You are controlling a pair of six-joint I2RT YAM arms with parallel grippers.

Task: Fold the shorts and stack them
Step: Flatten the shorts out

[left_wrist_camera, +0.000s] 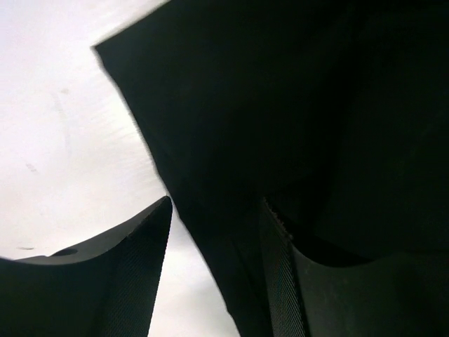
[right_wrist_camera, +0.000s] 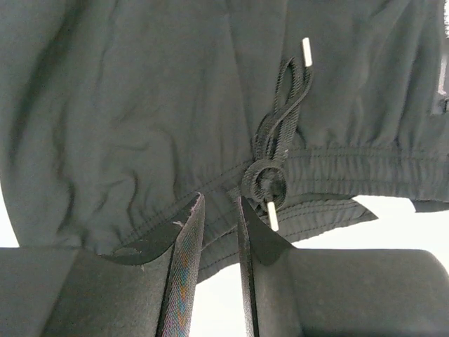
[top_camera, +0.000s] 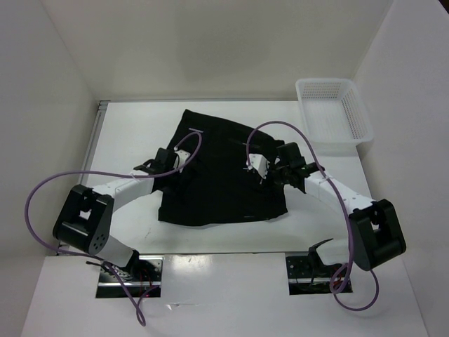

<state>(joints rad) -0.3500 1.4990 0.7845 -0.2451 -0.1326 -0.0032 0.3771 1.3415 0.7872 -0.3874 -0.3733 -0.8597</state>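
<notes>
The black shorts (top_camera: 217,175) lie spread flat in the middle of the white table. My left gripper (top_camera: 151,167) is at their left edge. In the left wrist view its jaws (left_wrist_camera: 217,202) stand wide open, with the edge of the shorts (left_wrist_camera: 280,105) running between them. My right gripper (top_camera: 264,168) is low over the right side of the shorts. In the right wrist view its jaws (right_wrist_camera: 219,200) stand a narrow gap apart over the elastic waistband (right_wrist_camera: 351,168), next to the knotted black drawstring (right_wrist_camera: 277,133). The fabric is wrinkled between the tips.
A white plastic mesh basket (top_camera: 354,105) stands at the far right corner of the table. White walls close in the table on the left, back and right. Purple cables loop above both arms.
</notes>
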